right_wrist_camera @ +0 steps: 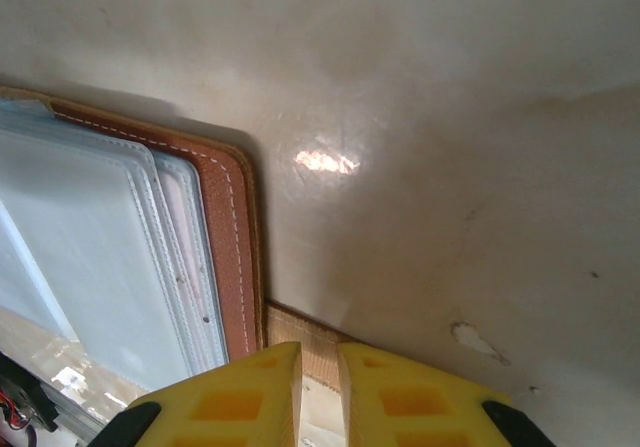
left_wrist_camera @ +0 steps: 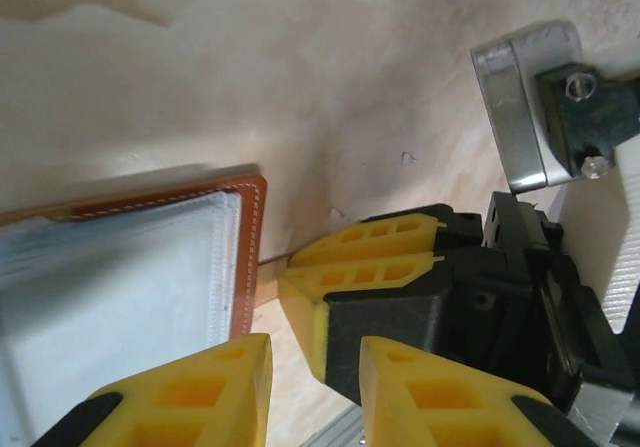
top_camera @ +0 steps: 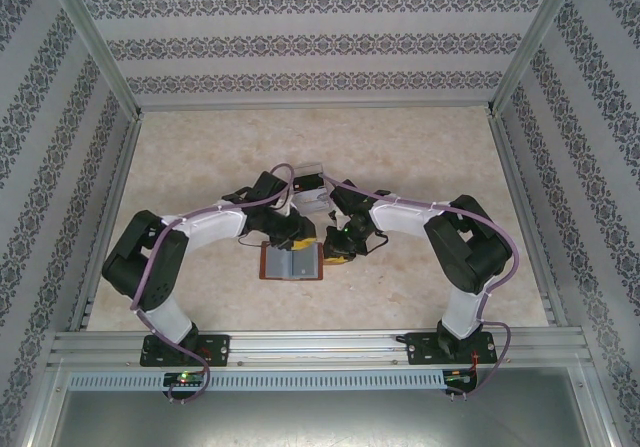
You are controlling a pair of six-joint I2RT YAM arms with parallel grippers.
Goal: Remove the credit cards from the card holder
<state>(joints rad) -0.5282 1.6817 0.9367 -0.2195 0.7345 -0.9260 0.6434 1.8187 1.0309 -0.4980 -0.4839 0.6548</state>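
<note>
Four fingers (left_wrist_camera: 195,392), one card holder (left_wrist_camera: 246,257)

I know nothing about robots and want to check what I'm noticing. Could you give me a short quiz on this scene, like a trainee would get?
1. True or false: the card holder lies folded shut on the table.
2. What does the right gripper pinch? A) a loose card B) the strap tab at the holder's edge C) nothing
3. Fill in: the left gripper has its jaws ____ (open/shut), with nothing between them.

Key: 1 false, it lies spread open with its pockets facing up. 2 B. 3 open.
</note>
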